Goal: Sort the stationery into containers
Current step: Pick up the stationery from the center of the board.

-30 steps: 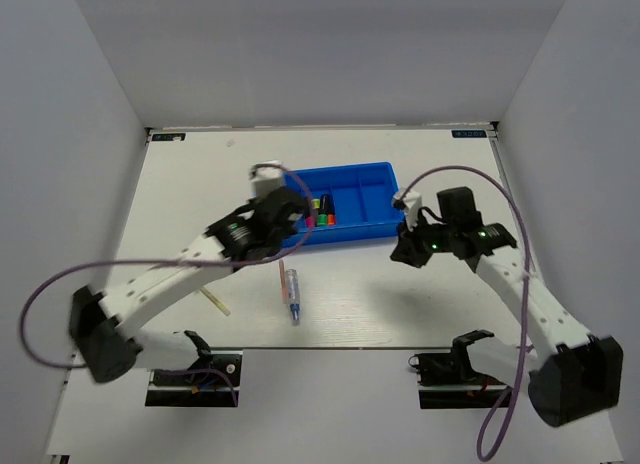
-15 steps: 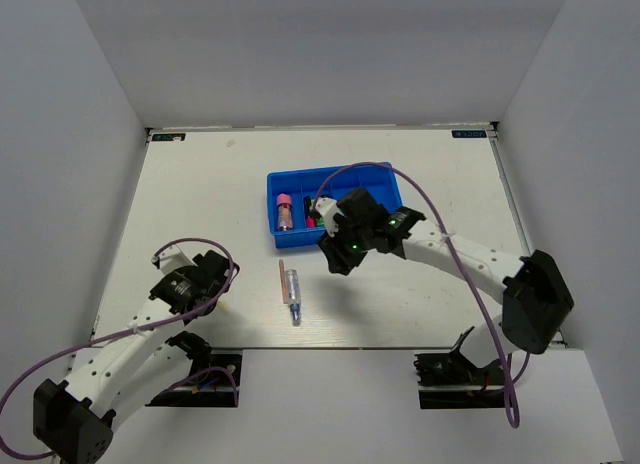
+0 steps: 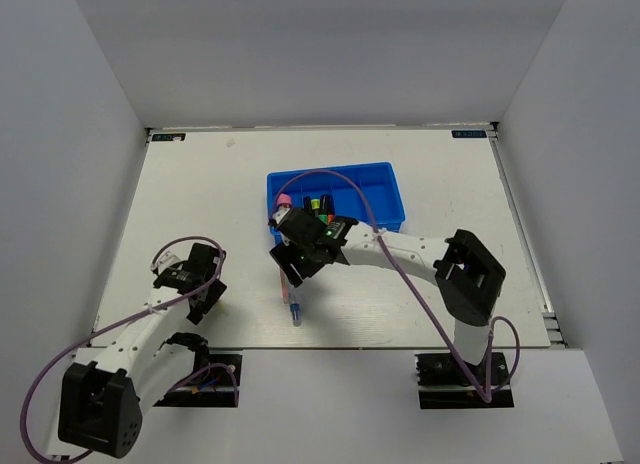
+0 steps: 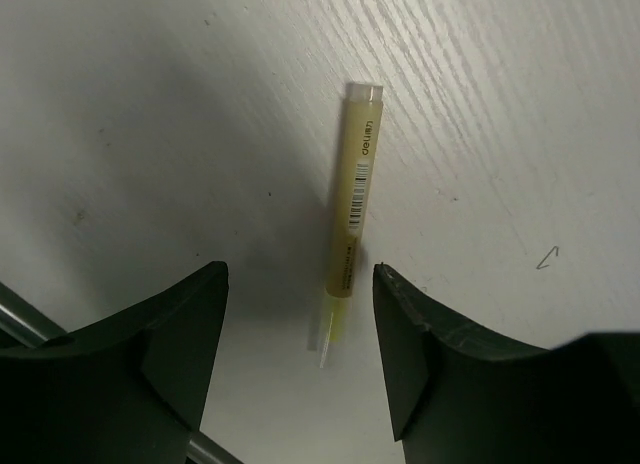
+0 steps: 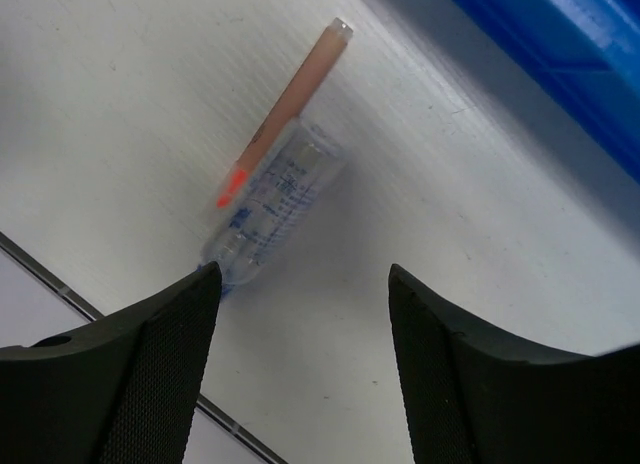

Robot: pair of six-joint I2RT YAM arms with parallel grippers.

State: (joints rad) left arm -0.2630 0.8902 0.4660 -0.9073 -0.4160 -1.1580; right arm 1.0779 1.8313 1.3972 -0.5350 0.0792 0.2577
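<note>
The blue tray (image 3: 385,184) at mid-table holds a pink-capped item (image 3: 285,201) and several short highlighters (image 3: 320,203). A clear blue-tipped pen (image 5: 272,212) and a thin pink stick (image 5: 292,99) lie side by side on the table in front of the tray. My right gripper (image 5: 305,314) hovers open just beside them, and the pen's tip is next to its left finger. A pale yellow stick (image 4: 356,209) lies on the table, its lower end between the open fingers of my left gripper (image 4: 300,319). In the top view my left gripper (image 3: 208,292) covers that stick.
The tray's corner (image 5: 570,44) is close to the upper right of the right gripper. The table's near edge (image 3: 300,349) runs just below the pen (image 3: 294,310). White walls close in the table on the left, right and back.
The left arm pulled back from the tray to the near left, over the yellow stick. The right arm swung left past the tray to the pen and pink stick. Both grippers opened.
</note>
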